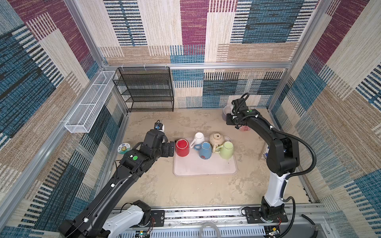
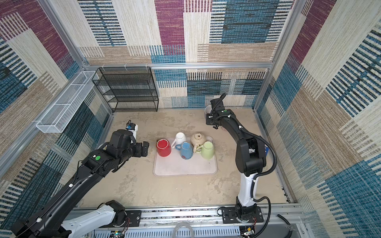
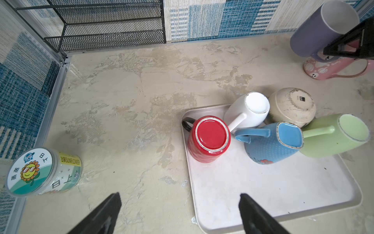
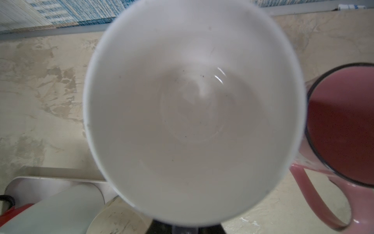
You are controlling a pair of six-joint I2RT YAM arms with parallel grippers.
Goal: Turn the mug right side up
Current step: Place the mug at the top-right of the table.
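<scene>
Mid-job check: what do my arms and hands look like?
The left arm and right arm are black with white lower links and green dots. A ribbed black hose runs along the right one. The left hand has tapered black fingers.

The tray (image 1: 205,168) lies central on the table (image 1: 165,191), a row of mugs (image 1: 205,150) across its far half. Left of it sits a sunflower tin (image 3: 43,172); a mesh rack (image 1: 147,90) stands back left, a wire basket (image 1: 88,103) hangs on the left wall. Back right, the farther mug (image 3: 311,36) is just beside the nearer mug (image 3: 327,71)
</scene>
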